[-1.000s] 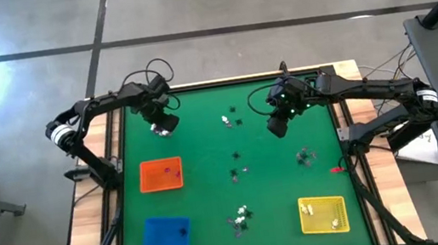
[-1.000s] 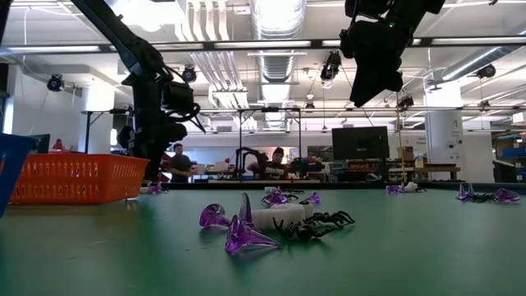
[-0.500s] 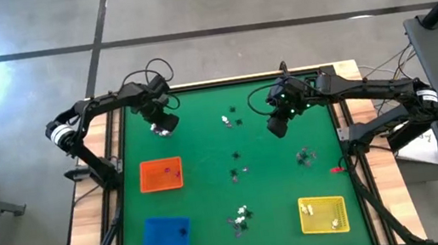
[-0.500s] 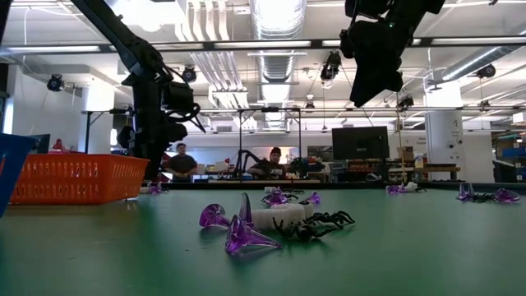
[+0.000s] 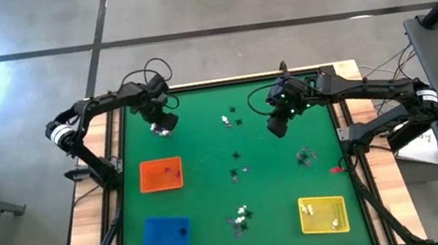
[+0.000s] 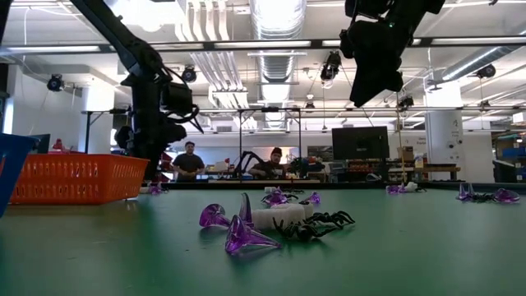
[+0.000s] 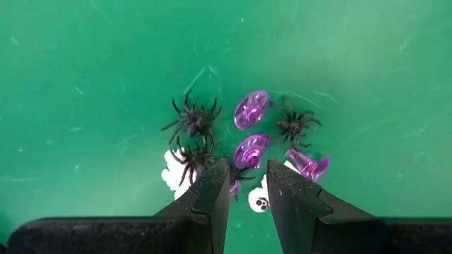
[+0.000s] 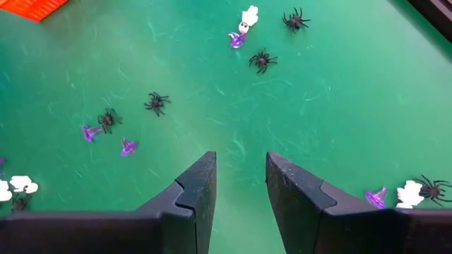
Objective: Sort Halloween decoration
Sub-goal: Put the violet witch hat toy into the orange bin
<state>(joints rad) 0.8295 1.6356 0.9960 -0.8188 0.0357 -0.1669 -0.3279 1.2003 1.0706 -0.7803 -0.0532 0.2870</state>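
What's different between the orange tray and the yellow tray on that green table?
The orange tray sits toward the table's left side, near the left arm; the yellow tray sits at the right, by the near edge. The orange tray holds a few small dark and purplish trinkets; the yellow tray holds small white ones. Both are small rectangular trays lying flat on the green table, and neither gripper is over them.

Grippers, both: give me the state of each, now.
Left gripper: open, low over a cluster of small purple, black and white trinkets, holding nothing.
Right gripper: open, empty, raised above green table.
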